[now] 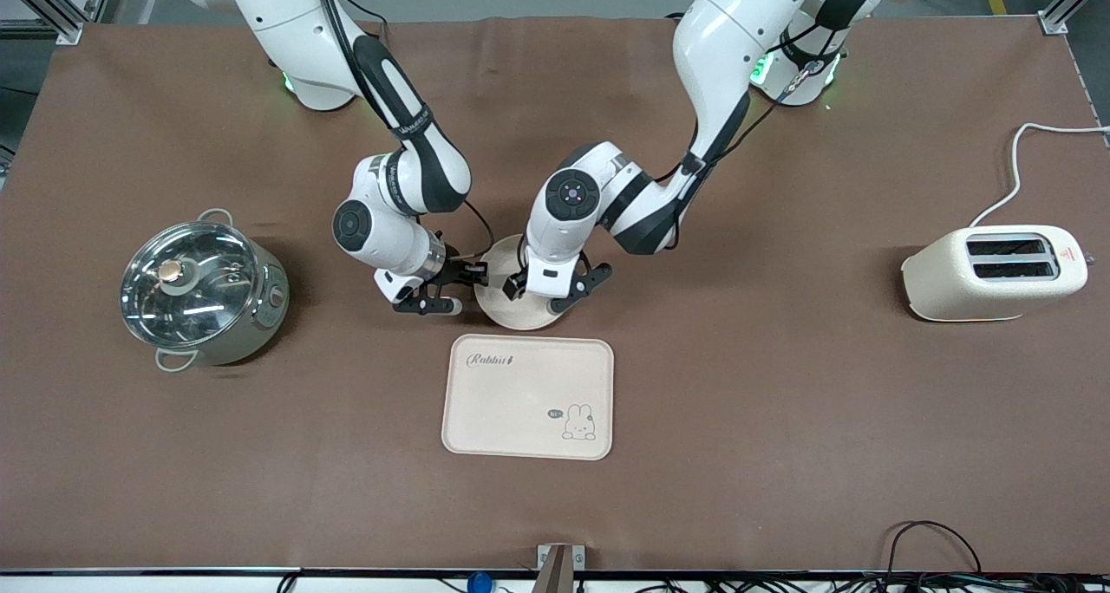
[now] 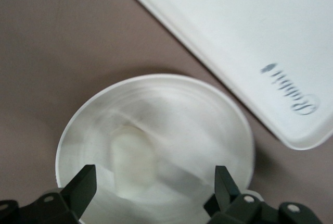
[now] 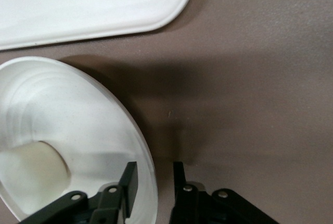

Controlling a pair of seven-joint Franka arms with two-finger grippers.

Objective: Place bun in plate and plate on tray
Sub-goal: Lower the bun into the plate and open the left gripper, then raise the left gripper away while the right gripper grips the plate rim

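The round cream plate [image 1: 512,312] rests on the brown table, just farther from the front camera than the Rabbit tray [image 1: 520,402]. The bun [image 2: 132,156] lies in the plate; in the front view my left hand hides it. My left gripper [image 1: 551,291] hovers over the plate, fingers wide open and empty [image 2: 154,177]. My right gripper [image 1: 475,274] is at the plate's rim toward the right arm's end. Its fingers [image 3: 155,169] straddle the rim with a narrow gap, one inside the plate [image 3: 78,114], one outside. The bun [image 3: 31,169] and tray [image 3: 78,5] show there too.
A steel pot with a glass lid [image 1: 201,294] stands toward the right arm's end. A cream toaster [image 1: 997,272] with a white cord stands toward the left arm's end. The tray [image 2: 234,26] lies bare beside the plate [image 2: 197,114].
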